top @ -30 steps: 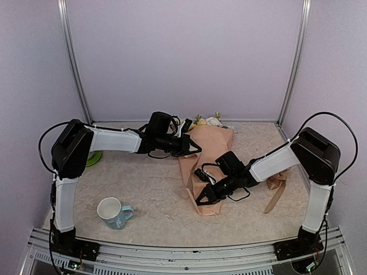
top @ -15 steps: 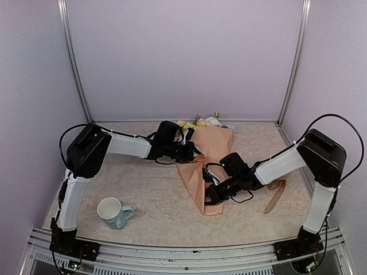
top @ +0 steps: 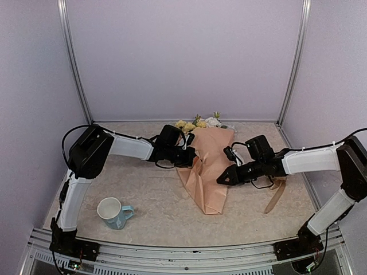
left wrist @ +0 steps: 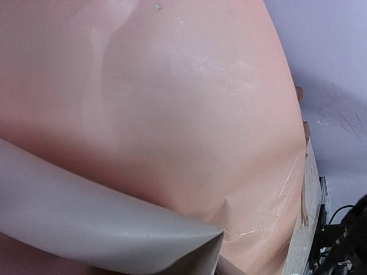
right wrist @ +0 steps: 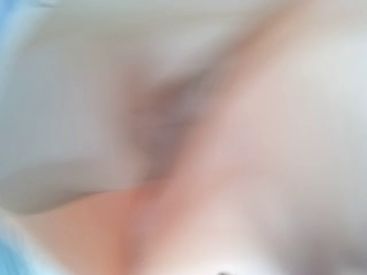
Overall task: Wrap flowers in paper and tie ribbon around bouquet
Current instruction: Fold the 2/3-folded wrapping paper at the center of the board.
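— Bouquet [top: 209, 154] first: where is it?
— Centre of the top view, lying on the table [top: 155, 195]. The peach paper [top: 207, 192] forms a cone, narrow end toward the bottom of the frame. The flowers [top: 198, 122], yellow and white, poke out at the wide end by the back wall.

— And the ribbon?
— The ribbon [top: 273, 199] lies at the right of the frame, apart from the cone and partly under the right arm.

— The left gripper?
— The left gripper [top: 191, 159] is closed, at the cone's upper left edge. Its wrist view is filled with peach paper pressed close. I cannot tell whether a fold sits between the fingers.

— The right one?
— The right gripper [top: 221, 180] points at the cone's right edge, about halfway down. Its wrist view is only a peach and pale blur, so I cannot tell whether the jaws are apart or together, or whether they touch the paper.

— Anything else?
— A pale blue mug [top: 113, 213], upright at lower left, well apart from the cone.
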You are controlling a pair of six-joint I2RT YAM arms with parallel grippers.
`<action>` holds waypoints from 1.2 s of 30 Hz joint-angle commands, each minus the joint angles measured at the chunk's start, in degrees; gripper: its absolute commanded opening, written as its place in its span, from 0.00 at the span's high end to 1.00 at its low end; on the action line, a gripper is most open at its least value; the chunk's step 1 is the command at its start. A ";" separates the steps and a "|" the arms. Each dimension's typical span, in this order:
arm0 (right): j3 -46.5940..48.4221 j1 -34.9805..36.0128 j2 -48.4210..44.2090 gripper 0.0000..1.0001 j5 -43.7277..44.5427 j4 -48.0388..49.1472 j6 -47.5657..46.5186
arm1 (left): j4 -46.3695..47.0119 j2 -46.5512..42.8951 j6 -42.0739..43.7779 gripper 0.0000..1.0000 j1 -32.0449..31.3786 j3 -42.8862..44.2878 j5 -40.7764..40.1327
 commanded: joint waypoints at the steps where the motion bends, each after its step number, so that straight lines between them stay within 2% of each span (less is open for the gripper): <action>1: -0.76 -6.31 0.77 0.64 12.96 -8.62 -0.64 | -2.02 -0.30 2.15 1.00 -0.10 0.71 -2.16; 3: 0.91 -6.86 3.49 0.55 16.33 -9.62 -1.72 | -2.09 -1.14 2.67 1.00 -0.29 0.34 -3.11; 6: 3.40 -6.97 7.80 0.51 15.31 -8.81 -2.89 | -2.49 -2.09 3.67 1.00 -0.49 0.72 -3.51; 8: 3.60 -6.95 9.96 0.54 13.41 -7.00 -2.87 | -3.11 -2.29 4.08 1.00 -0.60 1.34 -3.52; 14: 2.50 -6.81 12.40 0.76 9.72 -1.50 -2.68 | -4.78 -4.36 6.06 1.00 -1.71 2.69 -5.61; 17: 3.08 -6.44 13.24 0.82 9.08 -0.89 -2.89 | -6.93 -5.37 7.86 1.00 -3.62 5.57 -6.87; 24: 5.87 -3.53 13.79 0.86 9.37 -0.57 -2.91 | -12.38 -3.36 10.19 1.00 -7.65 14.71 -6.91; 36: 4.11 -2.69 11.31 0.86 5.87 3.25 -0.64 | -12.20 7.15 7.47 1.00 -8.44 22.06 -5.54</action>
